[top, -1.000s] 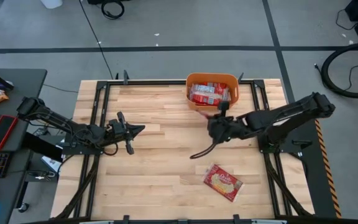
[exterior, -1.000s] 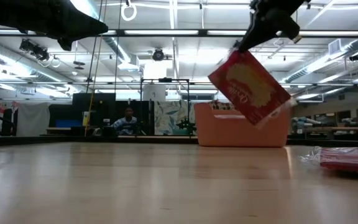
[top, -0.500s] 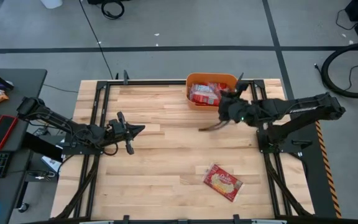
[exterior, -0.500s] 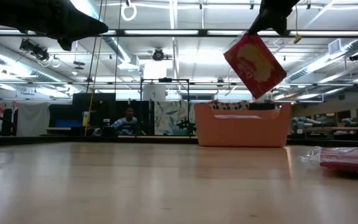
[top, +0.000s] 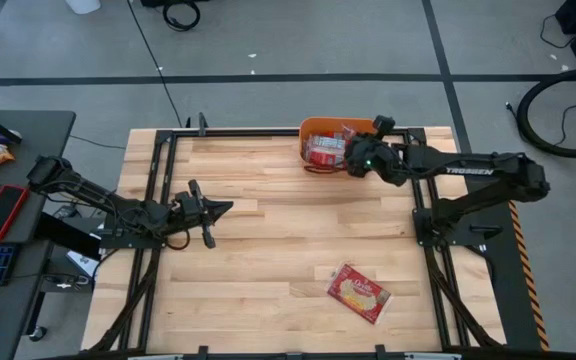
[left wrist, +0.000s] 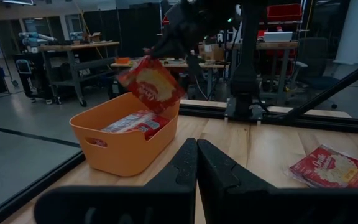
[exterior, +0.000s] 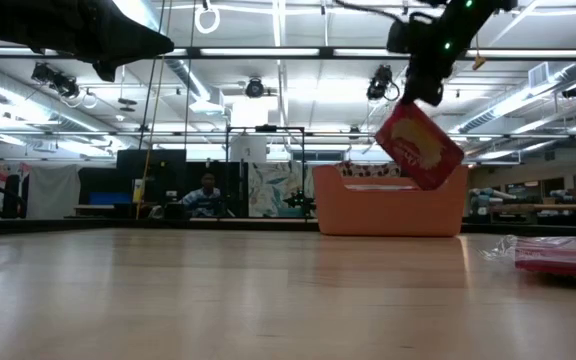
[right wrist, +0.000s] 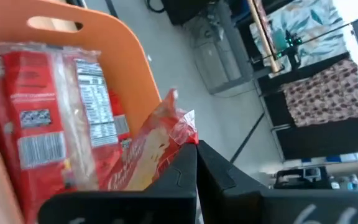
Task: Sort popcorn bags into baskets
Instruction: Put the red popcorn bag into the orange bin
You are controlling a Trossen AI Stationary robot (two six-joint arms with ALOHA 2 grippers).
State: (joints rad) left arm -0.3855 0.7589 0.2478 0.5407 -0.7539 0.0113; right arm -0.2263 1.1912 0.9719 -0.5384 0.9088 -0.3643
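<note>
Table (top: pixel 268 250) has one loose bag (top: pixel 358 293) and one tub (top: pixel 320 128) with two bags visible inside. Right gripper (top: pixel 353 160) grips another bag (exterior: pixel 418 146) over the tub; left gripper (top: pixel 223 208) clenched empty.

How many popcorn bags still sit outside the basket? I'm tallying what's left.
2: one hangs from the right gripper over the orange basket as held bag; one lies on the table. Others may be hidden.

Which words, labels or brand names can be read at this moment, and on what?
"TROSSEN": white letters on the right arm.
Hanging popcorn bag: white script, too blurred to read.
Popcorn bag on the table: print blurred.
Packets in the orange basket: nutrition panel and barcode, too small to read.
</note>
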